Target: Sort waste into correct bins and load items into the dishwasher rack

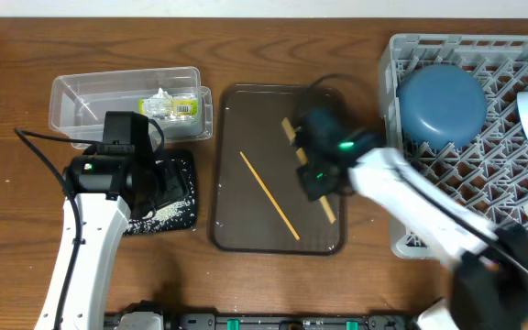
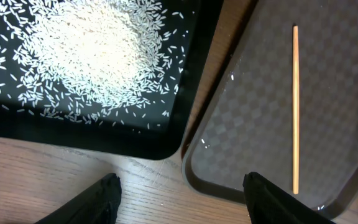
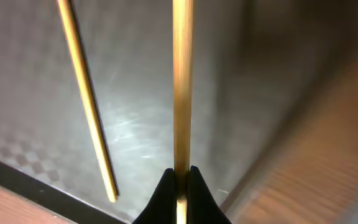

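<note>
One chopstick (image 3: 181,81) is pinched in our right gripper (image 3: 179,179) near the right rim of the serving tray (image 1: 246,225); a second chopstick (image 1: 269,194) lies loose mid-tray. Our left gripper (image 2: 182,196) hangs open by the corner of the black tray (image 2: 104,134).

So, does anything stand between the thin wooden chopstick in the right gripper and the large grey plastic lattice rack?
Nothing visible does. The right gripper is shut on the chopstick over the dark brown tray, and the rack stands right beside that tray.
</note>
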Motion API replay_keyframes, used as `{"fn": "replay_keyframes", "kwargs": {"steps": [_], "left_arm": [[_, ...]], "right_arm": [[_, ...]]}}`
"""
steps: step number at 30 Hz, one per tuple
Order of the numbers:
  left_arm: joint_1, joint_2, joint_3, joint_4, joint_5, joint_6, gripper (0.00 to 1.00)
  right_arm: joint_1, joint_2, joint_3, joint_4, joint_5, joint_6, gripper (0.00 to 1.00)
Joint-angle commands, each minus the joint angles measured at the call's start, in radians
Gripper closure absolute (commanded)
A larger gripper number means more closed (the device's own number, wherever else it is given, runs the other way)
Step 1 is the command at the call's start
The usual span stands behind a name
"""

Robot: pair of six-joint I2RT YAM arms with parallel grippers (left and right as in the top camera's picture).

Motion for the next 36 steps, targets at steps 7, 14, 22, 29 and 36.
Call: {"fn": "replay_keyframes", "kwargs": {"steps": [7,14,22,29,36], "left_arm": [[0.004,0.004,0.017,-0.003,-0.009,0.008,0.33],[0.004,0.004,0.017,-0.003,-0.009,0.008,0.34],[0.004,0.004,0.017,-0.003,-0.009,0.008,0.34],[0.004,0.004,0.017,-0.004,-0.009,0.008,0.33],[0.004,0.004,0.017,-0.003,-0.009,0.008,0.33]], "right_arm": [[-0.270,-0.129,0.006,-0.127,0.164,-0.006,0.99],[-0.431,-0.126,-0.035,-0.167,0.199,-0.006,0.99],[-0.457,-0.126,-0.119,-0.137,0.190,-0.006,0.98],[-0.457,-0.147,-0.087,-0.123,0.191,-0.005,0.63],[-0.428,-0.232,0.034,-0.090,0.042,-0.027,0.61]]}}
